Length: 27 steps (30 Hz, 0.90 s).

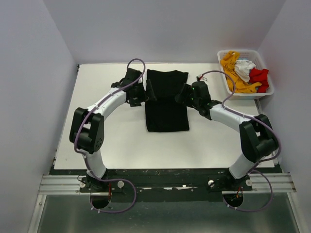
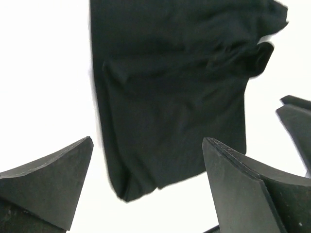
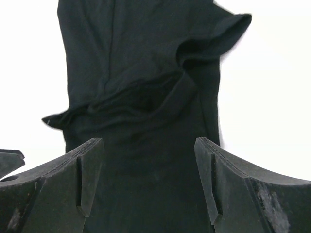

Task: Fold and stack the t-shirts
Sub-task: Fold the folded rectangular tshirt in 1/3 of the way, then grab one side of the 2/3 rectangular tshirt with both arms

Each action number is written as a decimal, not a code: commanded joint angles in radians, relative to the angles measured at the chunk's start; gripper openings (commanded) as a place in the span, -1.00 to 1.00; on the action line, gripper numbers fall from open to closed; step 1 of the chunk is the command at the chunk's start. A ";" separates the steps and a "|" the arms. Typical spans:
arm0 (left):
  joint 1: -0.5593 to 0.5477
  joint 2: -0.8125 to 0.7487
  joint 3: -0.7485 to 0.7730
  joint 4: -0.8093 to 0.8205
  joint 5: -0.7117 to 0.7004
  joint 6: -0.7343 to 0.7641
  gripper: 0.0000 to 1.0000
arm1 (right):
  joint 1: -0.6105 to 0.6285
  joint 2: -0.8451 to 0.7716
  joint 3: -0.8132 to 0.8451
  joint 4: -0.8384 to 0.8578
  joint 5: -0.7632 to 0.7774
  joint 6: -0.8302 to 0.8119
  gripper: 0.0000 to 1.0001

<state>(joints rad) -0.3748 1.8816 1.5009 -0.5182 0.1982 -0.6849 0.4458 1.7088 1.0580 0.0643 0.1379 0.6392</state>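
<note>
Wrist views show left gripper (image 2: 146, 145) and right gripper (image 3: 148, 143) spread empty over the folded black cloth t-shirt (image 2: 170, 97); pinching one layer could undo its folds.

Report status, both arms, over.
Left gripper open, right gripper open, both empty. Black t-shirt flat on table between them, sides folded in. Other shirts in white basket. Nothing in the way.

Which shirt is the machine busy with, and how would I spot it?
On the white table, between the left arm and the right arm, lies the black t-shirt, folded into a long narrow shape. It is the only shirt on the table; the orange-yellow shirt, the white shirt and the red shirt are heaped in the white basket at the far right corner.
</note>
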 commanded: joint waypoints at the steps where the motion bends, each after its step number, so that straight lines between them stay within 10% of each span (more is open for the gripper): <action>1: -0.015 -0.217 -0.268 0.076 0.040 -0.022 0.97 | -0.001 -0.137 -0.127 0.050 -0.130 -0.030 0.66; 9: -0.029 -0.460 -0.660 0.212 0.065 -0.094 0.97 | 0.039 0.001 -0.086 0.236 -0.650 -0.048 1.00; 27: -0.030 -0.389 -0.663 0.285 0.110 -0.104 0.88 | 0.059 0.548 0.590 0.060 -0.315 -0.148 1.00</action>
<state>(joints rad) -0.4015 1.4403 0.7944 -0.2928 0.2489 -0.7807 0.5102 2.2623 1.6081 0.2153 -0.2550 0.5491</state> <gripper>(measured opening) 0.974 0.998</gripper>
